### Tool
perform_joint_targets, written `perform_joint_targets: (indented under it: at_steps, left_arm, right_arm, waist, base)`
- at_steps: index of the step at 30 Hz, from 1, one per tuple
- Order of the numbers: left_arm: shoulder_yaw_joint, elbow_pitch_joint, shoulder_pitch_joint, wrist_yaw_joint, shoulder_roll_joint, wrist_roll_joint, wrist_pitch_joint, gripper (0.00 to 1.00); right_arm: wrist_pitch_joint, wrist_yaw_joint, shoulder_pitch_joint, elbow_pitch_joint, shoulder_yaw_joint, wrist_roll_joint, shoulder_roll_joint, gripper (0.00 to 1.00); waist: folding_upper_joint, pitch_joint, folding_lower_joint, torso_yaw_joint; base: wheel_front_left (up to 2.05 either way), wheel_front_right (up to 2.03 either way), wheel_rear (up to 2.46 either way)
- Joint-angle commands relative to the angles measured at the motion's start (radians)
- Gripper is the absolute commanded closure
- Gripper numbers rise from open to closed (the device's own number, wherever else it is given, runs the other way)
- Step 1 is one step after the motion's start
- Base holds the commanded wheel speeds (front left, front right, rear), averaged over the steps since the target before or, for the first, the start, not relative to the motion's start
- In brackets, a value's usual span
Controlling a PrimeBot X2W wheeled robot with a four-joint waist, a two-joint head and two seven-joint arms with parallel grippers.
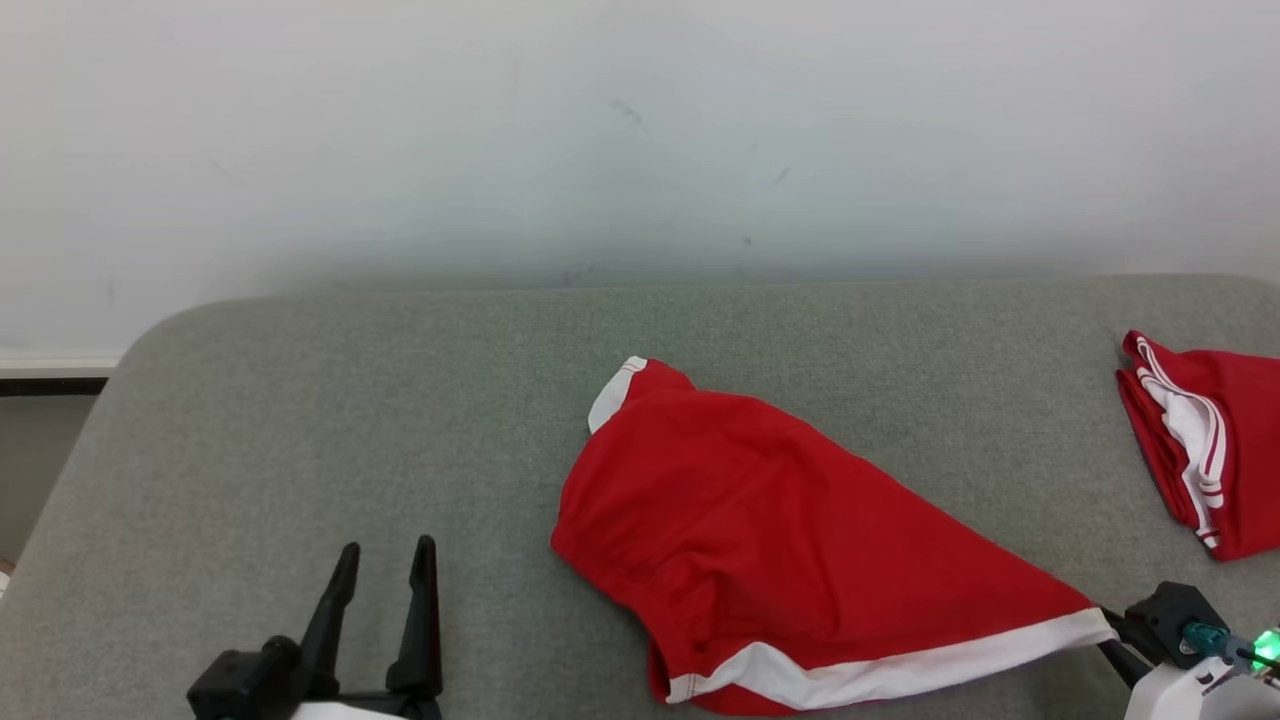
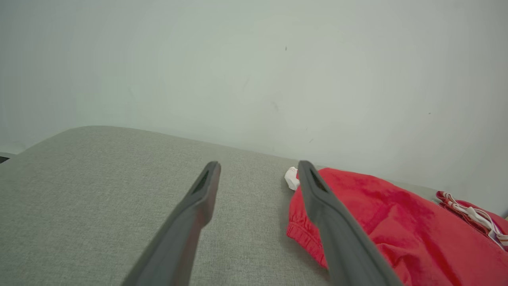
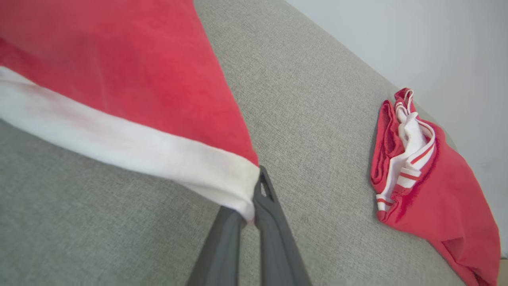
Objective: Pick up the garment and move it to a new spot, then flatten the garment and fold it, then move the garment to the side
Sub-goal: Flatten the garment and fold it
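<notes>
Judging by how it drapes, we take the garment (image 1: 780, 520) for light, soft cloth with no stiffness. It sags into creases, will follow whichever corner is pulled, and will likely bunch if dragged from a single point. It lies spread over the middle of the cushion (image 1: 300, 400) and runs toward the cushion's near right edge, with its white hem (image 1: 900, 663) along the near side.

Our right gripper (image 3: 250, 206) is pinched closed on the tip of that hem at the cushion's near right, and the cloth draws to a point at the grip. The hem looks doubled and stitched, so we think it the firmest place to hold. Thin fabric can slip from a shallow pinch, so a deep bite matters. For lifting and flattening we would want a second hold, either on the hem's other end or on the gathered waistband (image 2: 299, 234), which faces the cushion's left.

Our left gripper (image 1: 388, 545) hovers over the cushion's near left with its fingers spread wide and nothing between them, near that gathered edge.

We count two red garments on the cushion: the loose one, and a folded garment (image 1: 1220, 450) at the cushion's right edge, well apart from it. We also count two grippers, one cushion, and one pale wall (image 1: 600, 130) behind the cushion.
</notes>
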Motion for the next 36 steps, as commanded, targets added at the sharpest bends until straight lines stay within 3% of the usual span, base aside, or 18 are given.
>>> perform_joint_targets:
  at_steps: [1, 2, 3, 4, 5, 13, 20, 24, 30, 36]
  left_arm:
    - [0.003, 0.004, -0.005, -0.004, 0.004, -0.008, 0.000, 0.00]
    - [0.002, 0.006, -0.006, -0.004, 0.004, -0.010, 0.000, 0.00]
    - [0.002, 0.008, -0.007, -0.005, 0.003, -0.010, 0.000, 0.00]
    - [0.003, 0.011, -0.007, -0.005, 0.004, -0.010, 0.000, 0.00]
    - [0.004, 0.012, -0.009, -0.006, 0.004, -0.008, 0.000, 0.00]
    - [0.004, 0.016, -0.011, -0.004, 0.004, -0.010, 0.000, 0.00]
    - [0.006, 0.015, 0.002, -0.002, 0.003, -0.012, 0.000, 0.00]
    - [0.007, 0.010, 0.011, 0.000, 0.003, -0.014, 0.000, 0.00]
    - [0.004, 0.001, 0.021, 0.003, 0.003, -0.018, 0.000, 0.00]
    - [-0.012, -0.003, 0.024, 0.006, 0.003, -0.022, 0.000, 0.00]
  right_arm:
    - [-0.002, -0.001, 0.021, 0.004, -0.006, 0.011, -0.003, 1.00]
    - [-0.003, -0.001, 0.027, 0.013, -0.010, 0.016, 0.001, 1.00]
    - [-0.005, -0.001, 0.030, 0.022, -0.012, 0.019, 0.003, 0.86]
    - [-0.006, -0.001, 0.031, 0.029, -0.011, 0.019, 0.008, 0.64]
    - [-0.010, -0.001, 0.033, 0.034, -0.013, 0.025, 0.017, 0.00]
    - [-0.032, -0.001, 0.013, 0.031, -0.032, 0.030, 0.004, 0.00]
    - [-0.081, -0.001, 0.039, -0.033, -0.213, 0.025, 0.008, 0.00]
    - [-0.131, -0.001, 0.091, -0.120, -0.342, -0.008, 0.073, 0.00]
    - [-0.172, -0.001, 0.200, -0.261, -0.508, -0.081, 0.241, 0.00]
    - [-0.219, -0.001, 0.293, -0.363, -0.605, -0.140, 0.381, 0.00]
  waist:
    - [-0.0001, 0.004, 0.0000, -0.006]
    - [-0.0001, 0.002, 0.0000, -0.009]
    - [-0.0001, 0.002, 0.0000, -0.012]
    - [-0.0001, 0.001, 0.0000, -0.016]
    - [-0.0001, 0.000, 0.0000, -0.019]
    - [-0.0001, -0.014, 0.0000, -0.045]
    - [-0.0001, -0.031, 0.0000, -0.057]
    - [-0.0001, -0.042, 0.0000, -0.063]
    - [-0.0001, -0.052, 0.0000, -0.076]
    - [-0.0001, -0.056, 0.0000, -0.083]
  base:
    - [0.00, 0.00, 0.00]
    - [0.00, 0.00, 0.00]
    - [0.00, 0.00, 0.00]
    - [0.00, 0.00, 0.00]
    - [0.00, 0.00, 0.00]
    - [0.00, 0.00, 0.00]
    - [0.00, 0.00, 0.00]
    - [0.00, 0.00, 0.00]
    - [0.00, 0.00, 0.00]
    - [0.00, 0.00, 0.00]
